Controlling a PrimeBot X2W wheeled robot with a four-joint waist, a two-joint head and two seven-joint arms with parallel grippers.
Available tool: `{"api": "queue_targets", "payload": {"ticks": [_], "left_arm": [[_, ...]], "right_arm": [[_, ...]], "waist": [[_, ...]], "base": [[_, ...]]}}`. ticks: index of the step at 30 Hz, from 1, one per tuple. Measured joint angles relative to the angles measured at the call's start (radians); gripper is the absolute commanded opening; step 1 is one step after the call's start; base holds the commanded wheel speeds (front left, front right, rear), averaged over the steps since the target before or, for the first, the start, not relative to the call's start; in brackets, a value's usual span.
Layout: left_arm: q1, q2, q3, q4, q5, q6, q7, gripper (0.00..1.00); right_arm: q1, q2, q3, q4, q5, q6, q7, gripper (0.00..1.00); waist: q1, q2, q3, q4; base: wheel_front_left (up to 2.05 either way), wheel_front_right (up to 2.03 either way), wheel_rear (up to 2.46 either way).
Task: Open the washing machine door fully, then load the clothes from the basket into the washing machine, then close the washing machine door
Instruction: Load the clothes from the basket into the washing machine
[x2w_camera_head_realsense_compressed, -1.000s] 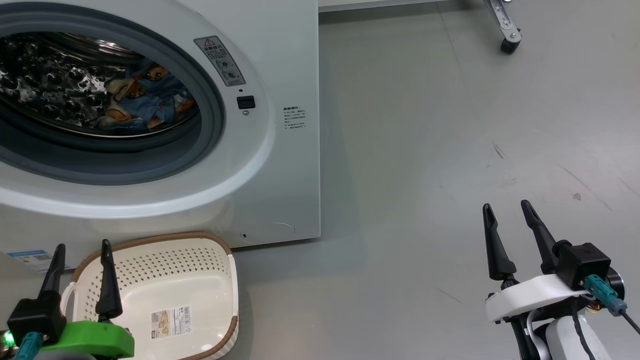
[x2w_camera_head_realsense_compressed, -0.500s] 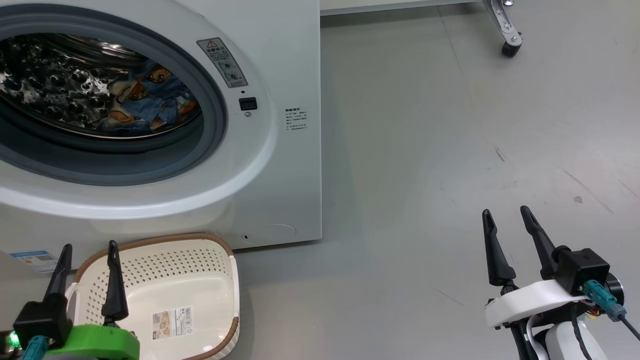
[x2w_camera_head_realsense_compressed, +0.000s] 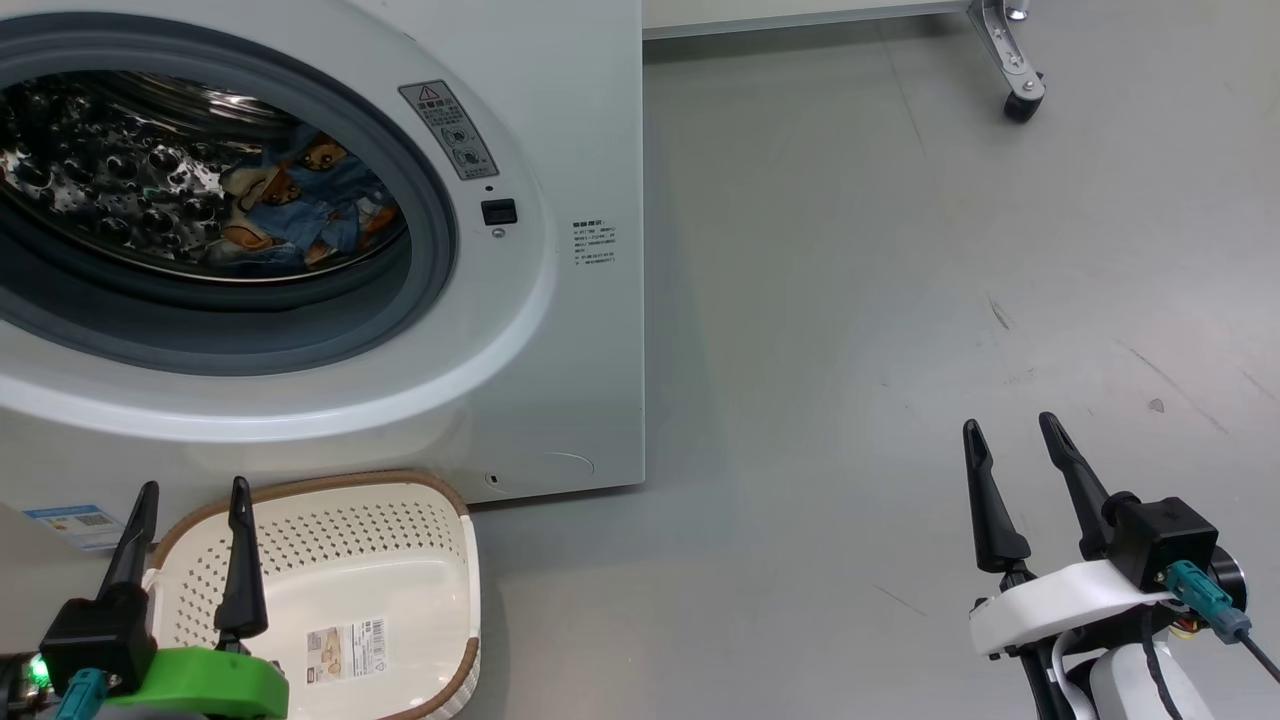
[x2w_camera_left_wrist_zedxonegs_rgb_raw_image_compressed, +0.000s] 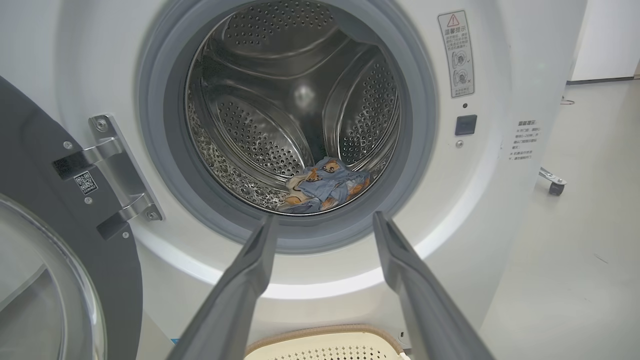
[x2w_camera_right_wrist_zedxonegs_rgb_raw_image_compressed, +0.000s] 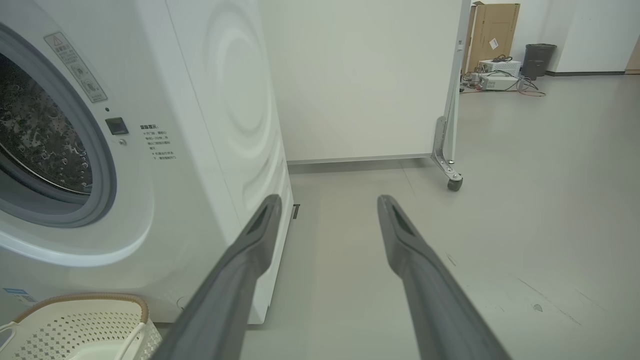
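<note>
Lab-like test space — bare grey floor, wheeled partition, cardboard box, cabled equipment by the wall

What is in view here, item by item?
washing machine: one, white, ahead on the left
washing machine door: one, black-rimmed, swung open beside the opening
clothes: one heap, light blue with orange-brown figures, in the drum
basket: one, cream with brown rim, empty, on the floor before the machine
caster wheel: one, black, far floor
cardboard box: one, brown, far background
left gripper: one, dark fingers, open, near the basket
right gripper: one, dark fingers, open, above the floor
</note>
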Motion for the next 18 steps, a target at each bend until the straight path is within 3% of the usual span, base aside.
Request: {"api": "queue_targets", "payload": {"ticks": [18], "left_arm": [[0.017,0.004,-0.021,0.002,0.004,0.0,0.0,1.0]], "right_arm": [[0.001,0.0,-0.002,0.0,0.0,0.0,0.0,1.0]], "waist": [[0.0,0.0,-0.004,0.005]], "base": [[0.0,0.0,0.0]]}}
